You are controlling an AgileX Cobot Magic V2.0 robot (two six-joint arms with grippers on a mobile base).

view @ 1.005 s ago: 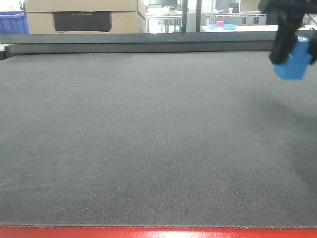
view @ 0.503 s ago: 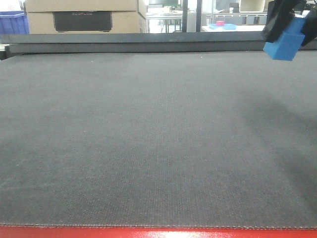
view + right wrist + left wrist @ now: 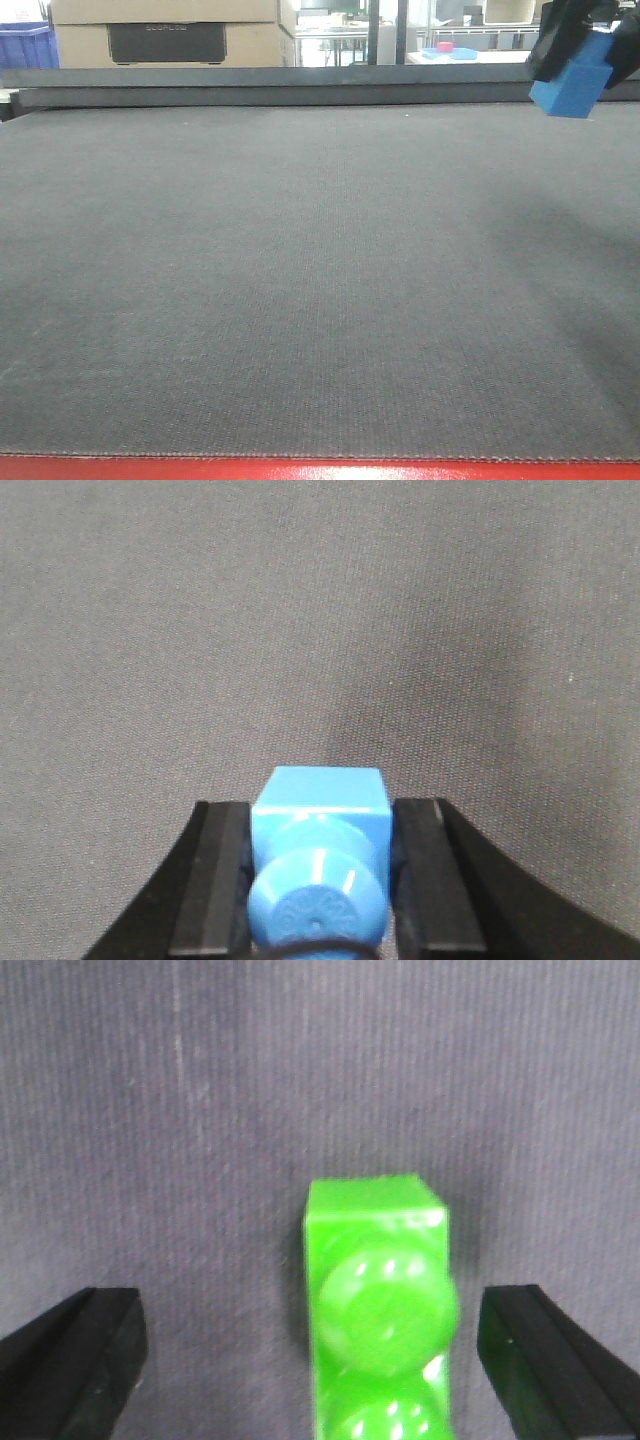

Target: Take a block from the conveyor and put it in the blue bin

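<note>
Your right gripper [image 3: 320, 865] is closed on the blue block [image 3: 320, 815]. The two black fingers [image 3: 215, 880] press its left and right faces, and the round stud points toward the wrist camera. In the front view that right gripper [image 3: 590, 30] sits at the top right edge with the blue block [image 3: 572, 85] tilted and held clear above the conveyor [image 3: 300, 280], over its far right part. Nothing touches the block from below.

Your left gripper [image 3: 310, 1310] stands wide. Its fingers [image 3: 75, 1350] show only at the lower corners of the wrist view, well apart from each other. Between them a green block [image 3: 378, 1300] rests on the grey belt, round studs facing the camera, touched by neither finger.

The front view shows no objects resting on the visible belt. The red frame [image 3: 300, 470] runs along the near edge.

Containers: a blue crate [image 3: 22, 45] shows at the far left beyond the conveyor, just beside a cardboard box [image 3: 165, 35]. You cannot see inside either. A pink item [image 3: 444, 47] lies on a far table [image 3: 500, 57], too small to identify.
</note>
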